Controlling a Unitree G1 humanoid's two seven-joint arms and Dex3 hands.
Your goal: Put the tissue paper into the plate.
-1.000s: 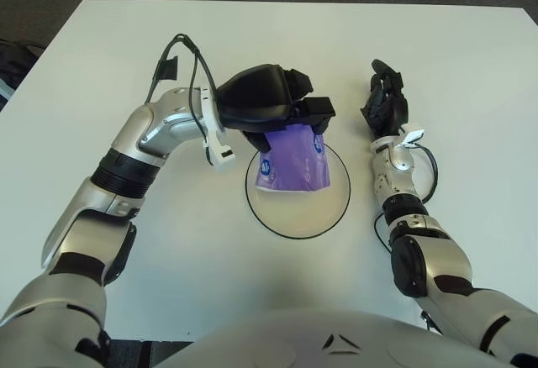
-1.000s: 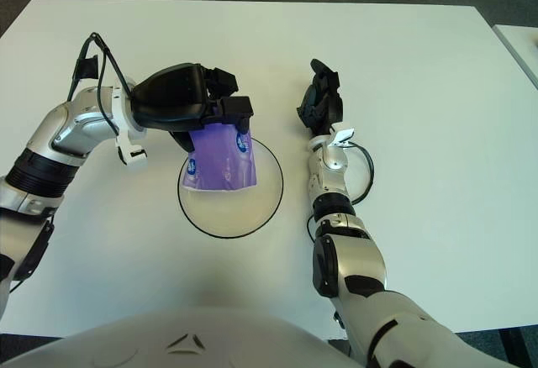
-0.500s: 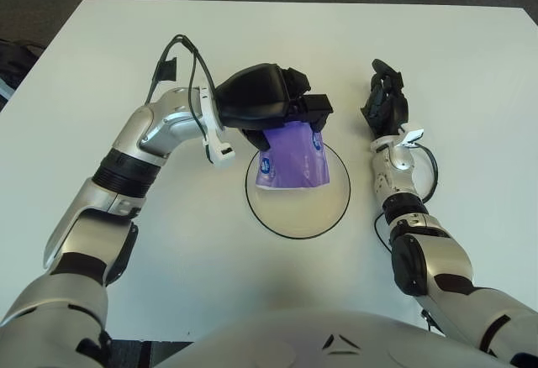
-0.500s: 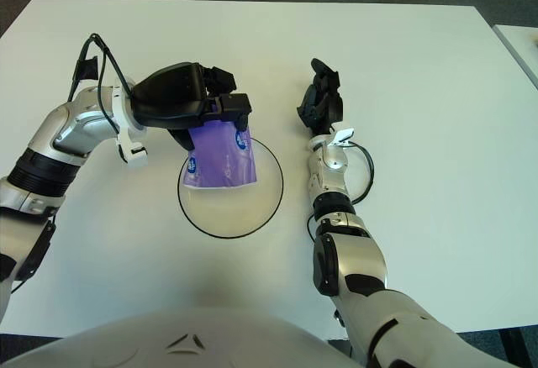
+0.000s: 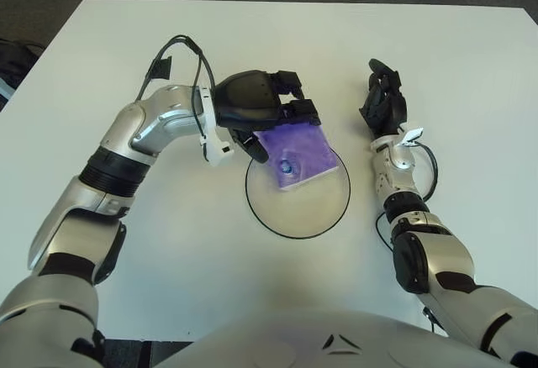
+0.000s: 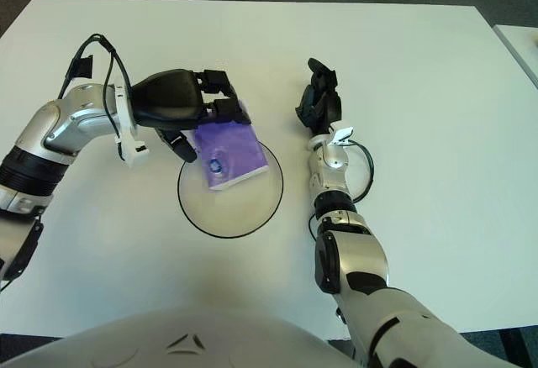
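The bench [image 5: 454, 57] has a smooth, matt white top, and on it the plate [image 5: 298, 217] looks like smooth, faintly glossy white ware with a thin dark rim line. Lying in the plate's far half, the tissue paper [image 5: 296, 151] shows as a purple pack in soft, slightly shiny plastic film that creases a little. The left hand [image 5: 261, 109], at the plate's far left edge, is cased in satin black plastic, and the right hand [image 5: 382, 107], to the plate's right, in matt black plastic, each on a forearm of brushed, silvery metal-look shell.
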